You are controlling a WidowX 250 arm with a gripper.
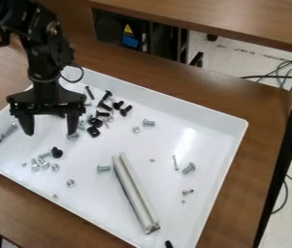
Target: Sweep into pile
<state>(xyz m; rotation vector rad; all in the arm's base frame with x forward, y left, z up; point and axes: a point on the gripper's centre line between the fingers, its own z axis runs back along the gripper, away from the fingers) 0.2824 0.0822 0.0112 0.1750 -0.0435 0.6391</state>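
Screws [103,168], likely nuts [70,183], across tray [180,208].

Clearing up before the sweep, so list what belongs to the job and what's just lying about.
For the job:
gripper, over the tray's left part
white tray
black screws, silver bolts and nuts, scattered in it
metal bar, lying among them, possibly the sweeping tool

Lying about:
cables on the floor
dark case with a warning label, behind the table

Arm [47,48] observed between ten and eleven o'clock in the view, bent downward. My gripper [49,128] hangs at nine o'clock, jaws spread wide, tips directed towards six o'clock.
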